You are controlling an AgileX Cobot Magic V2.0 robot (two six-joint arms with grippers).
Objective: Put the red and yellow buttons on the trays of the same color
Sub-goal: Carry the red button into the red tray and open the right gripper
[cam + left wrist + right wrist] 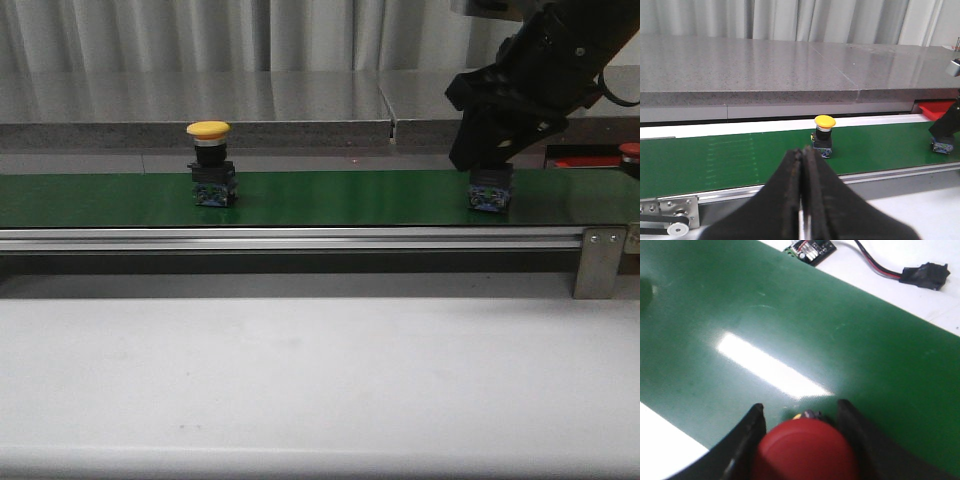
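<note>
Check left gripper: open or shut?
Shut. In the left wrist view the left gripper's fingers press together, nothing between them, short of the yellow button.

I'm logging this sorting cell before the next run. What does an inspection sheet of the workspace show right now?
Surface: green conveyor belt with an aluminium rail along its front; white tabletop nearer the camera.
Job's things: yellow button upright on the belt, untouched; red button between the right gripper's fingers, its base on the belt; red tray partly visible beyond the belt's right end; no yellow tray seen.
Clutter: nothing seen.
Grippers: left gripper shut, empty, short of the belt; right gripper around the red button's cap.
Cables: wired circuit module with connector beside the belt.
Surroundings: grey stone ledge, curtain behind.
</note>
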